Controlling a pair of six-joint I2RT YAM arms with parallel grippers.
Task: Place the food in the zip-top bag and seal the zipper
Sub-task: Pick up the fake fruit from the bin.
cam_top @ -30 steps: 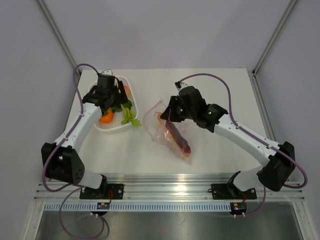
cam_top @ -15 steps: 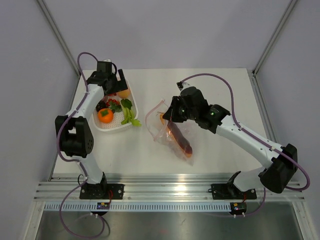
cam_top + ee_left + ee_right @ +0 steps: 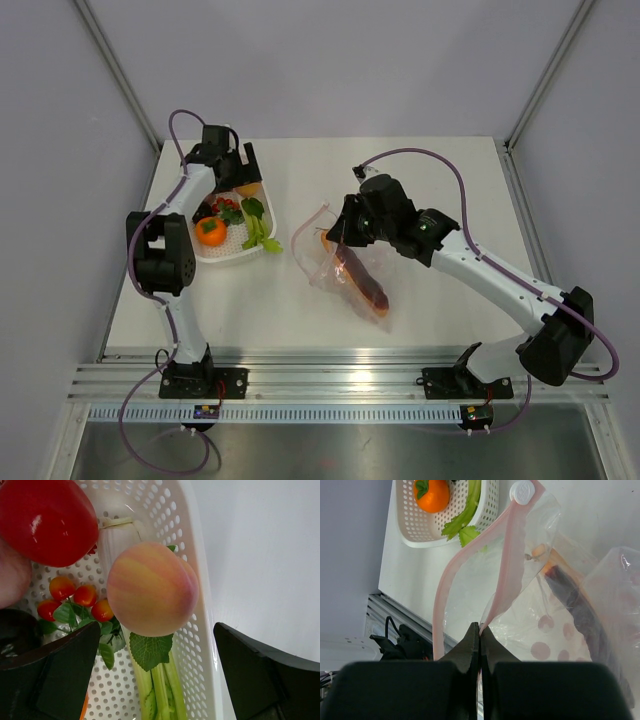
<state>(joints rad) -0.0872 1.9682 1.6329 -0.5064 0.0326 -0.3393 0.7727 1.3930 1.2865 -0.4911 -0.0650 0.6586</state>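
Left fingers [image 3: 55, 675] stand wide apart with nothing between them, poised over a white slotted basket [image 3: 200, 630]. In the left wrist view a peach [image 3: 150, 590] sits at 12 o'clock from the gap, and neither finger touches it. A red tomato [image 3: 47, 522] lies at 10 o'clock of the peach. A cluster of small cherry tomatoes [image 3: 75, 597] with green leaves lies at 8 o'clock of it. The green-and-white celery stalk [image 3: 155, 685] runs from under the peach toward 6 o'clock, passing between the fingers.

From overhead, the basket lies at 10 o'clock on the white surface [image 3: 440, 180]. The left fingers are at the basket's 12 o'clock end, and an orange [image 3: 211, 231] is near its 7 o'clock corner.

Right fingers [image 3: 470, 650] are pressed together, clamped on the pink zipper [image 3: 505, 565] of the zip-top bag [image 3: 530, 630]. From that pinch the strip splits into two runs that rise toward 12 o'clock, so the mouth gapes open. A white round tab [image 3: 522, 491] sits on the strip at 1 o'clock. Inside the clear plastic, at 3 o'clock of the fingers, lies the dark purple eggplant [image 3: 575, 605], with the orange of a carrot [image 3: 540, 550] just beside it.

Overhead, the bag lies near the middle of the surface, at 3 o'clock of the basket and apart from it. Its closed end points toward 5 o'clock.
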